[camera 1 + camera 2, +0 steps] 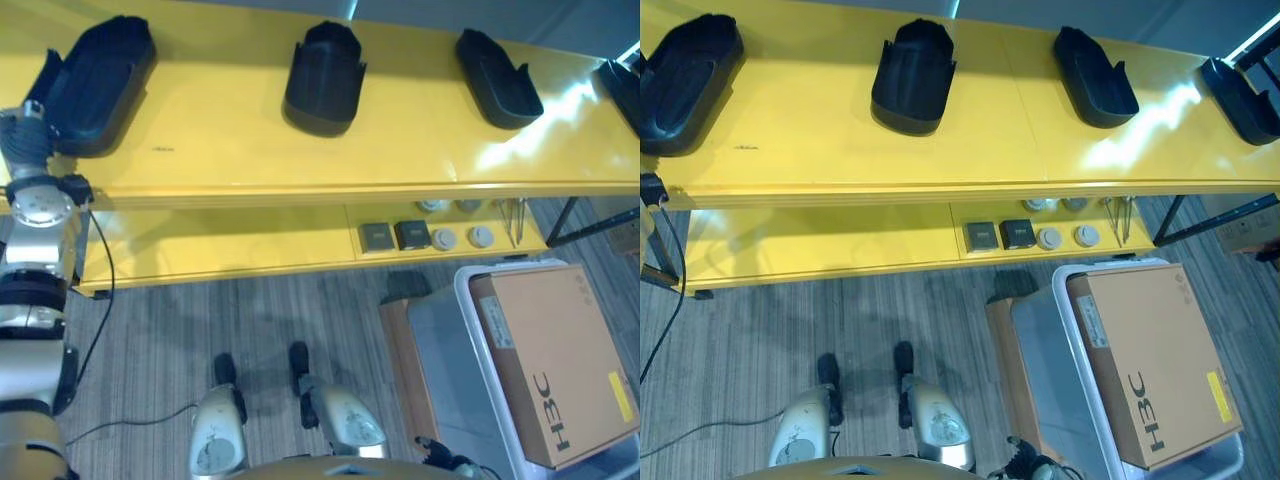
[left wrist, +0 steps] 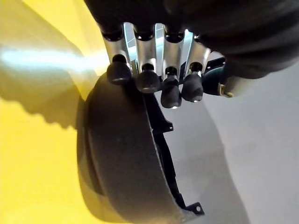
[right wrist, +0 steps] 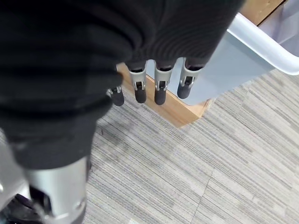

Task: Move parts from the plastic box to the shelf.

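- Left eye view: four black moulded parts are being shown lying on the top of the yellow shelf [image 1: 250, 150]. The leftmost part [image 1: 95, 85] is lying at the shelf's left end, with the left arm coming up just beside it. The plastic box [image 1: 480, 400] is standing on the floor at lower right, with a cardboard carton [image 1: 555, 360] resting in it.
- Right eye view: the same row is being seen; the second part [image 1: 912, 78] is standing well apart from the third part [image 1: 1095, 78]. Small items are lying on the lower level.
- Left wrist view: the left hand [image 2: 154, 60] is being held with fingers closed, their dark tips pinching the rim of the leftmost part; the part is being gripped. The part is judged a thin, stiff, light shell, smooth and probably slippery, so its rim or notched edge is being suggested as the place to pinch.
- Right wrist view: the right hand [image 3: 154, 79] is hanging relaxed and empty above the floor, near the box's corner.
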